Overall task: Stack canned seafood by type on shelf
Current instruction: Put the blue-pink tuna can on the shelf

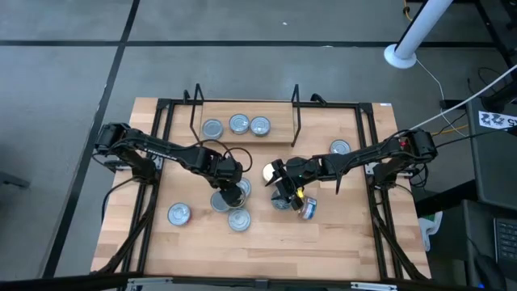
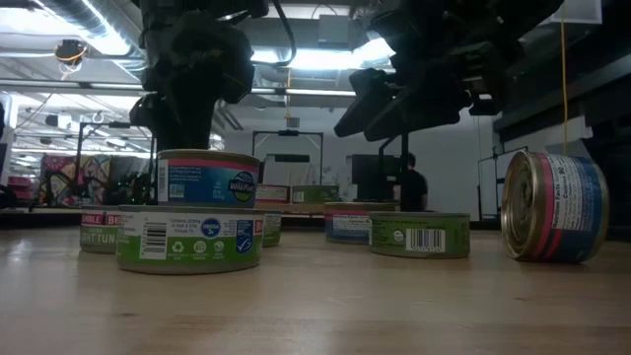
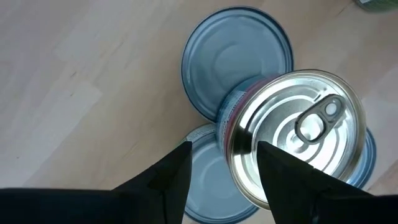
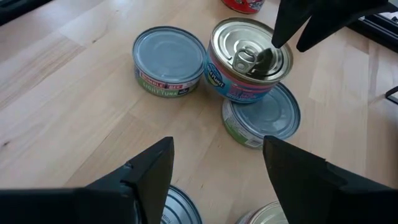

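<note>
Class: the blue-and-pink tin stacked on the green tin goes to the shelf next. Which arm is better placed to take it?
Probably left. The left gripper hangs right above the blue-and-pink tin, jaws open. The right gripper, also open, sits off to one side of it.

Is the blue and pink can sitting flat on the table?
No, the blue and pink can sits on top of a green can, as the low view shows, with the left tool above it.
</note>
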You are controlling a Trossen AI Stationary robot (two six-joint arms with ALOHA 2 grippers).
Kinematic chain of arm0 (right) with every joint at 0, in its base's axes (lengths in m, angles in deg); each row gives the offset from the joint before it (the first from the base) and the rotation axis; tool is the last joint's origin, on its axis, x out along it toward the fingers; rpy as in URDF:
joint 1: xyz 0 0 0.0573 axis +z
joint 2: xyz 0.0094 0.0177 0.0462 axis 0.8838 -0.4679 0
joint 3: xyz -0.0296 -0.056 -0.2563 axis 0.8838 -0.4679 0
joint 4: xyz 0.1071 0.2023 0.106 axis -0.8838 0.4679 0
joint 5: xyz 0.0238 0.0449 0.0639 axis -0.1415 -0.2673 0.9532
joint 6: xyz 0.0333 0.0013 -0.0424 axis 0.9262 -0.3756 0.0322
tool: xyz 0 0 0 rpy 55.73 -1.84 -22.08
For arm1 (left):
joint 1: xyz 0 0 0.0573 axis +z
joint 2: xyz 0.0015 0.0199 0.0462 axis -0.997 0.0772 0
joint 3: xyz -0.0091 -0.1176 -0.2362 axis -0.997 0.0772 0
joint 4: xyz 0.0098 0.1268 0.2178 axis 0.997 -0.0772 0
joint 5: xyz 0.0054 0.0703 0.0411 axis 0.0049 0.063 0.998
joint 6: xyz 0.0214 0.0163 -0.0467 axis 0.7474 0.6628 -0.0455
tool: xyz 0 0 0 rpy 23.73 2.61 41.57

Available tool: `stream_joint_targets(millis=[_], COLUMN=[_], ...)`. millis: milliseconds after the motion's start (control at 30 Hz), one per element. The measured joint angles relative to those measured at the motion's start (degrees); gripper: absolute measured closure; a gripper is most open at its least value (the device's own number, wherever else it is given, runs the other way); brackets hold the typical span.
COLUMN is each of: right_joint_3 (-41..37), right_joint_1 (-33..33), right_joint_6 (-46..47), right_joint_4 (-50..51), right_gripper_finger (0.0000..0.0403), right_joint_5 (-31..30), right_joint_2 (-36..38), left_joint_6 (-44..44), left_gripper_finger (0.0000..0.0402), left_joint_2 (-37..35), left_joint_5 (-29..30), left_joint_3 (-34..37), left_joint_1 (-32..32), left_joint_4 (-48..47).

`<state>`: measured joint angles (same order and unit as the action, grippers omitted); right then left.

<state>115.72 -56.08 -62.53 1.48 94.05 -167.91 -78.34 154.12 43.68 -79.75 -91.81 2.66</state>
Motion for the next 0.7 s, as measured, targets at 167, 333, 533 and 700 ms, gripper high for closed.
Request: stream_joint_targets(millis=[167,333,533,700], right_joint_3=[0.0,0.0,0.0,0.0], right_joint_1=[0.0,0.0,0.0,0.0], right_joint_6=[0.0,0.0,0.0,0.0], right_joint_4=[0.0,0.2,0.2,0.1], right_gripper_finger=[0.0155,0.0155,0.0155,0.0155], right_joint_5=[0.0,0.0,0.0,0.0], right_joint_2=[0.0,0.0,0.0,0.0], left_joint_6=[0.0,0.5,1.9,2.3], left_gripper_finger=[0.0227,0.0227,0.0237,0.028], left_joint_2=[0.2,1.1,1.3,1.3], left_joint_5=[-0.8,-1.0,-1.5,-2.5], left_joint_3=[0.0,0.0,0.0,0.0], left_joint_1=[0.0,0.1,0.1,0.2], left_joint_4=[0.0,1.1,1.4,1.5])
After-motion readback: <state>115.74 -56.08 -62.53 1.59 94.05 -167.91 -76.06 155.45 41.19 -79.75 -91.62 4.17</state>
